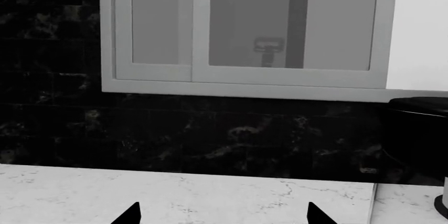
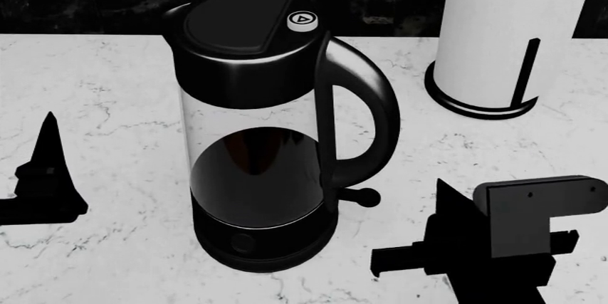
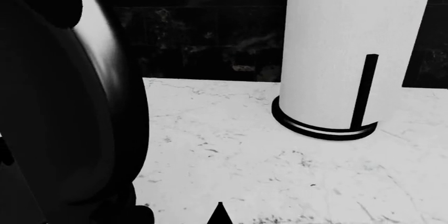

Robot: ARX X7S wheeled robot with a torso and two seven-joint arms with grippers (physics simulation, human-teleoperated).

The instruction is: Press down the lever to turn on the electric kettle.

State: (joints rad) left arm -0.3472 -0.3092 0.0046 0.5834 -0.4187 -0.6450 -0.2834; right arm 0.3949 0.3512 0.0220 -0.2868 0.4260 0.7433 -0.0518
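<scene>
The electric kettle (image 2: pixel 256 140) stands upright in the middle of the marble counter, clear glass with black base, lid and curved handle (image 2: pixel 366 112). The lever (image 2: pixel 360 196) juts from the base under the handle and ends in a round knob. My right gripper (image 2: pixel 443 191) is shut and empty, its tip just right of the knob and apart from it. In the right wrist view the handle (image 3: pixel 84 103) fills one side, beside my shut tip (image 3: pixel 220 212). My left gripper (image 2: pixel 48 133) is left of the kettle, open and empty (image 1: pixel 224 216).
A tall white cylinder with a black ring base (image 2: pixel 494 33) stands behind and right of the kettle, also in the right wrist view (image 3: pixel 350 51). A black backsplash (image 1: pixel 210 135) and a grey window frame (image 1: pixel 245 77) rise behind the counter (image 1: pixel 210 192). A dark object (image 1: pixel 420 135) shows at one edge.
</scene>
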